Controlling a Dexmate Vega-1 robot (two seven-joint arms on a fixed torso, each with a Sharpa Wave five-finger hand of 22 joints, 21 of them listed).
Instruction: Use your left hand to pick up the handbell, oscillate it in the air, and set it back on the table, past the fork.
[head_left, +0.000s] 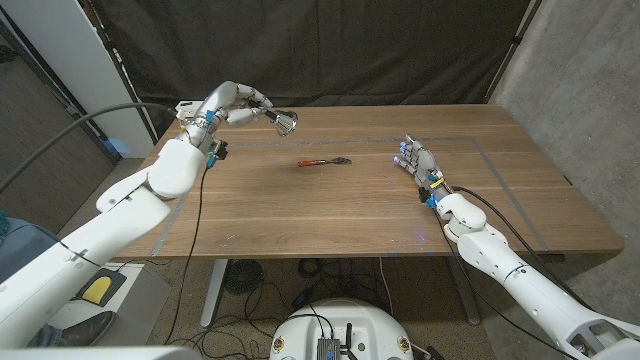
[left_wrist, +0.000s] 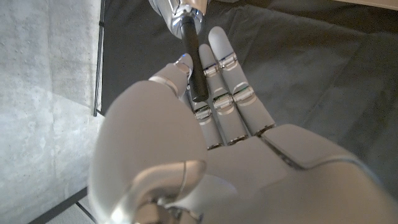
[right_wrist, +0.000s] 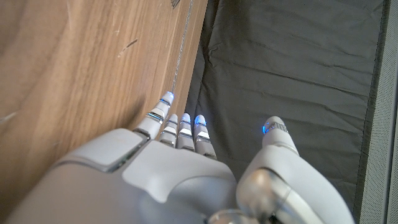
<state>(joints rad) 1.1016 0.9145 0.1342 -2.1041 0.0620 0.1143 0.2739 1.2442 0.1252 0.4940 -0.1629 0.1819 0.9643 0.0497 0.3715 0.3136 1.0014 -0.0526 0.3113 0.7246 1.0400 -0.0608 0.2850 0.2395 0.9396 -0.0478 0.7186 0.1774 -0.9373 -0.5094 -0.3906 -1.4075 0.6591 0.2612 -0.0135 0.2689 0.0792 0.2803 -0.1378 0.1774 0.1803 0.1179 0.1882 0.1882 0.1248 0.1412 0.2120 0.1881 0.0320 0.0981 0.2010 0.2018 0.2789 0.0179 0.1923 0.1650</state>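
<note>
My left hand is raised above the table's far left part and holds the handbell by its black handle, the silver bell pointing right and slightly down. In the left wrist view the black handle lies across my fingers, with the silver bell beyond them. A fork with a red-orange handle lies on the wooden table near the middle, to the right of and nearer than the bell. My right hand stands at the right side of the table, fingers apart and holding nothing.
A dark curtain hangs behind the table. Thin tape lines mark a rectangle on the tabletop. A concrete wall stands to the right. My right fingers reach along the table's surface.
</note>
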